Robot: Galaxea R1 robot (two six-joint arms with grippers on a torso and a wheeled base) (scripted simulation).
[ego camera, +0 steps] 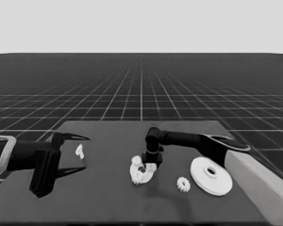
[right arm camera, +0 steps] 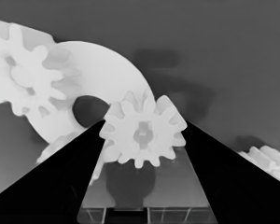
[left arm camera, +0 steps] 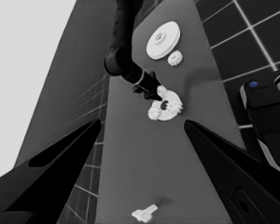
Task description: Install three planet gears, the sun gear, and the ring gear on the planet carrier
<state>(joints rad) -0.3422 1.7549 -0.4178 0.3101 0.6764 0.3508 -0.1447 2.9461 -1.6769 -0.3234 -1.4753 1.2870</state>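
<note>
Pinching a small gear (right arm camera: 142, 131) between its fingers, the right gripper (ego camera: 149, 162) sits over the smaller round part (ego camera: 140, 173) at mid-table. That gear hangs at the rim of the part, just beside its centre hole. Two more gears (right arm camera: 25, 77) already rest on the part, one mostly hidden. A fourth gear (ego camera: 183, 184) lies loose on the table (ego camera: 104, 197), just beside the larger round part (ego camera: 211, 175). Left gripper (ego camera: 73, 153) is parked at the left end, fingers spread, thin white piece (ego camera: 79, 151) lying between them.
</note>
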